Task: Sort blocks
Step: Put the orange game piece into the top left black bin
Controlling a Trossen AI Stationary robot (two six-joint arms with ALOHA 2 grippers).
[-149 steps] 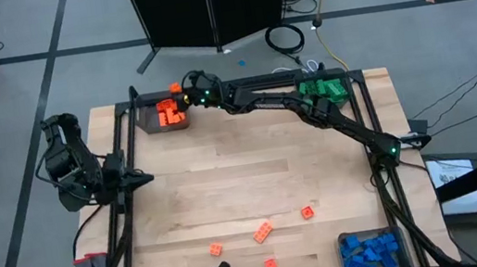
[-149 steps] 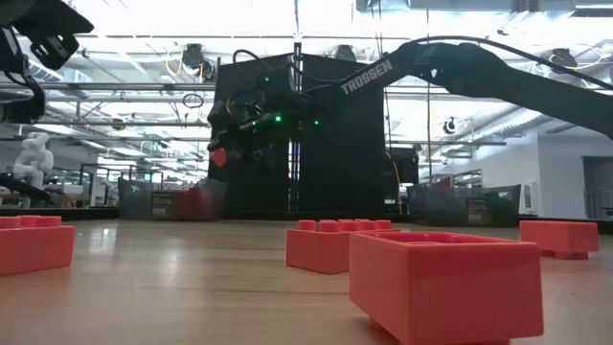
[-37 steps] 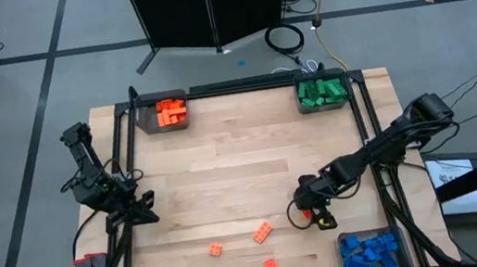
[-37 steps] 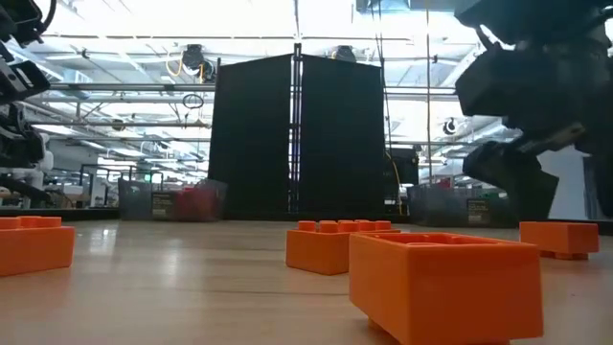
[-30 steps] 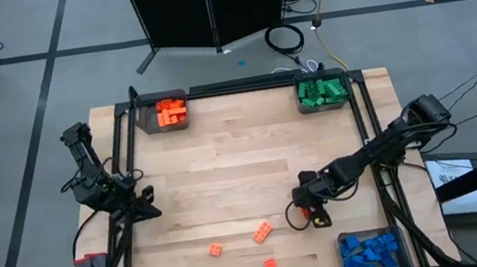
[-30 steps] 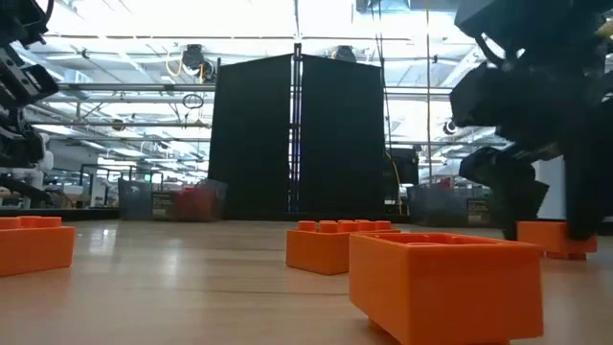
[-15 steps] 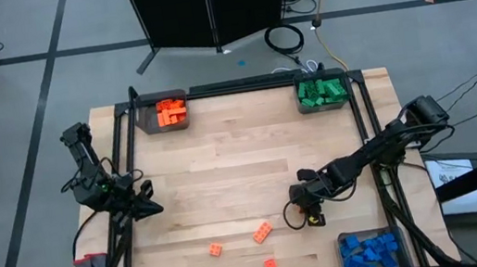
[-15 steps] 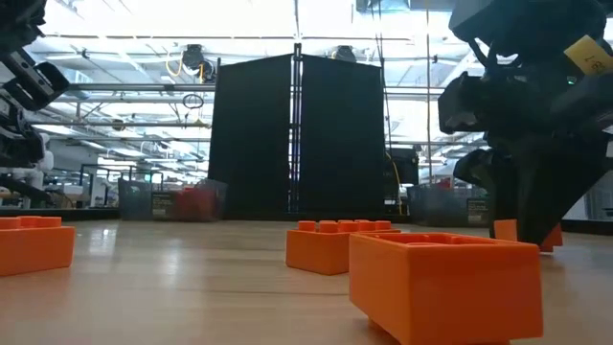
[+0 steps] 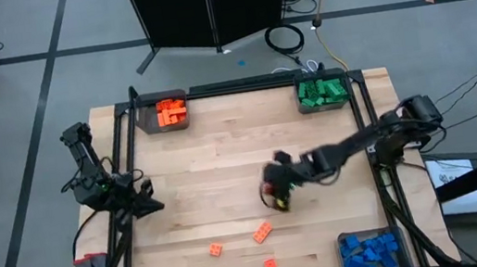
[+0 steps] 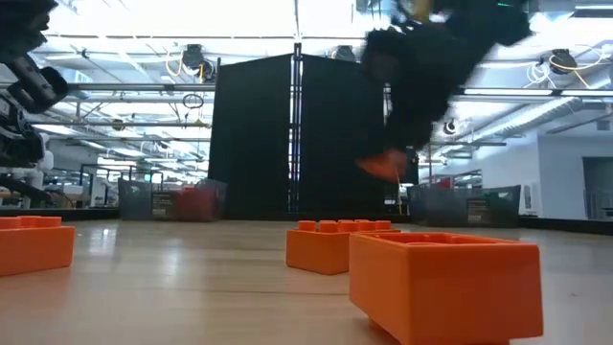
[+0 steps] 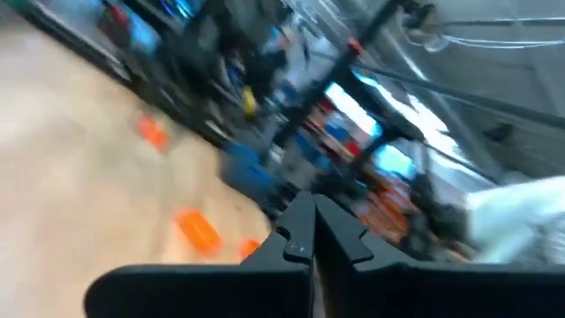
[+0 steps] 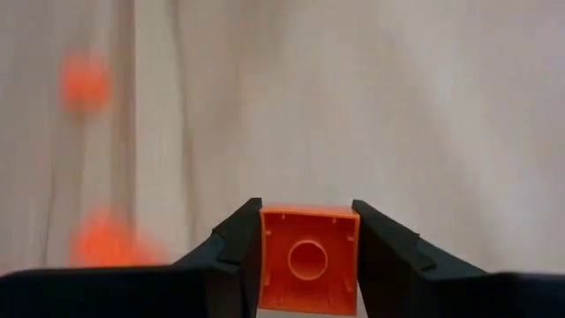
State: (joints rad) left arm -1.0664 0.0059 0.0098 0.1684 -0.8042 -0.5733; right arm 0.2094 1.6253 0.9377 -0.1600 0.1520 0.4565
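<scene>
- Gripping a square orange block (image 12: 308, 260) between its fingers, the right gripper (image 9: 275, 190) hung above the middle of the table (image 9: 216, 174) — block lifted clear.
- The left gripper (image 11: 312, 231) waited at the table's left edge — fingers clenched, empty.
- Three orange blocks (image 9: 262, 233) lay near the front edge.

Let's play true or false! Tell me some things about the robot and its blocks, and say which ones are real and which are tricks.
1. The right gripper is holding an orange block. True.
2. The green bin sits at a far corner of the table. True.
3. Five orange blocks lie loose on the wood. False: three loose blocks lie there.
4. The left gripper is wide open. False: its fingers are shut together.
5. The blue blocks are in the same bin as the orange ones. False: they have their own bin at a near corner.
</scene>
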